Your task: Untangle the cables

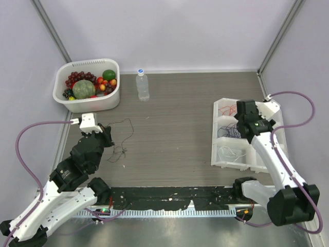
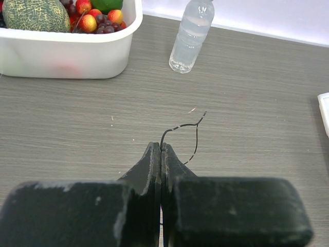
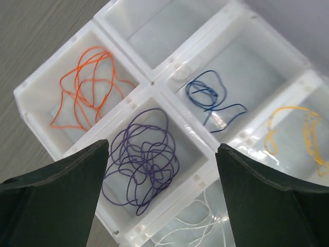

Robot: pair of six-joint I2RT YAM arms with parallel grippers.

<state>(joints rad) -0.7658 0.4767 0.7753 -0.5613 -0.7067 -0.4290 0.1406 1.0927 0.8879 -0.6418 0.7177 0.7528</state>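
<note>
**Step in hand:** sorting of the last loose strand, judged from the layout.

**Left gripper** [image 2: 161, 147]: fingers pressed together, no gap showing; a hair-thin black wire [image 2: 197, 135] is nipped at the very tips; the wire arcs up out of the pinch and falls back in a narrow loop onto the grey wood-grain table [image 2: 267, 92]; in the top view its far end trails in a small dark knot, and I cannot tell whether that is one strand or several.

**Right gripper** [image 3: 162, 149]: fingers spread wide, nothing held; it hangs over the white plastic compartment tray [image 3: 159, 87] on the right side of the table.

**Tray contents, one colour to a cell:**
- thin orange wire [image 3: 82, 95], loosely looped;
- thin purple wire [image 3: 146, 159], the densest bundle, directly beneath the open fingers;
- thin blue wire [image 3: 205, 92], a small coil with a tail;
- thin yellow wire [image 3: 311, 131], partly cut off at the frame edge;
- thin white wire [image 3: 200, 216], faint against the plastic;
- the far cell beyond the orange one appears bare.

**Bystanders:** a white tub of fruit [image 1: 87, 85] and a clear plastic water bottle [image 1: 142, 85], both at the back, well apart from the black wire.

**Progress:** far along; five colours are binned, while the black one lies well apart from the tray.

**Next move calls for:** a slow lift, so the trailing loops slide off the table without slipping from the pinch; then a carry across to a free cell, or a handover to the open right fingers; the grip is at the tips only, so any snag could pull the wire out.
</note>
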